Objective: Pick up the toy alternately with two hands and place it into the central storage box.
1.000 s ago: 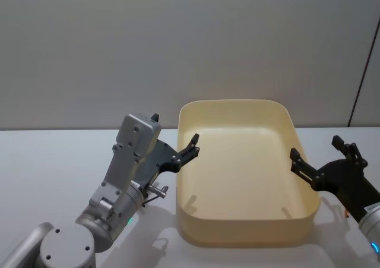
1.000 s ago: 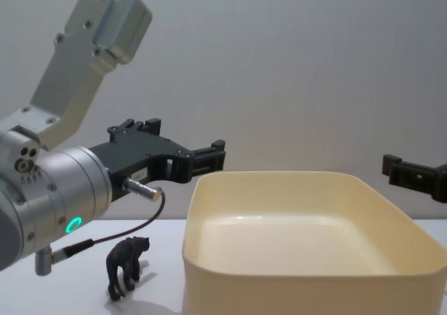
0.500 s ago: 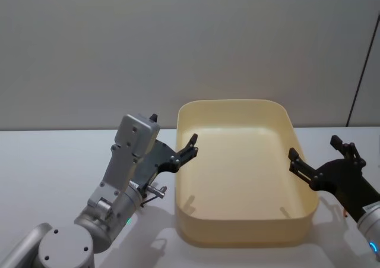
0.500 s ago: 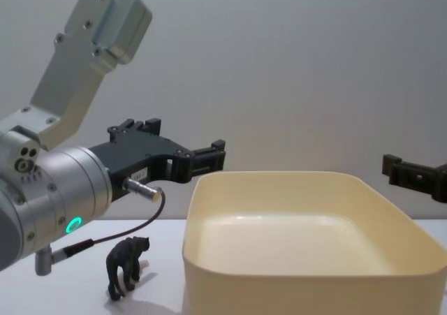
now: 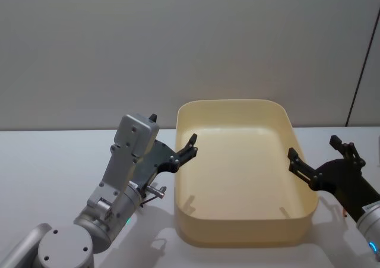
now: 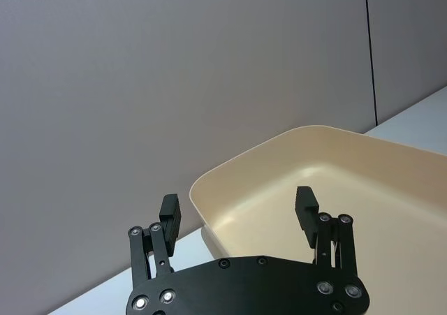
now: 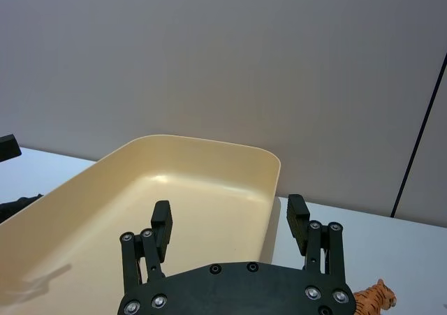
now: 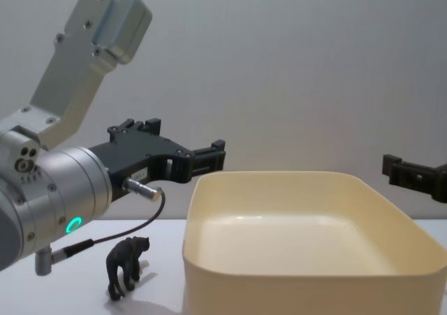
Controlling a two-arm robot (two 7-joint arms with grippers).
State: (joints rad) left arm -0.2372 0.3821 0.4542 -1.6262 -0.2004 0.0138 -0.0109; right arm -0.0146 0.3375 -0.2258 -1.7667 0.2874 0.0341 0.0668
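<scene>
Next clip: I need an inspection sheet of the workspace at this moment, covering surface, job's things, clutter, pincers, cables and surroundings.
Surface: white table, smooth.
Job's things: cream tub in the middle, nothing in it; black figure standing on the table left of the tub; tiger figure on the table on the right pincer's side.
Clutter: nothing seen.
Pincers: left pincer open, raised by the tub's left rim; right pincer open, raised by its right rim; neither holds anything.
Cables: dark cable looping from the left wrist.
Surroundings: plain grey wall with a dark vertical seam at right.
</scene>
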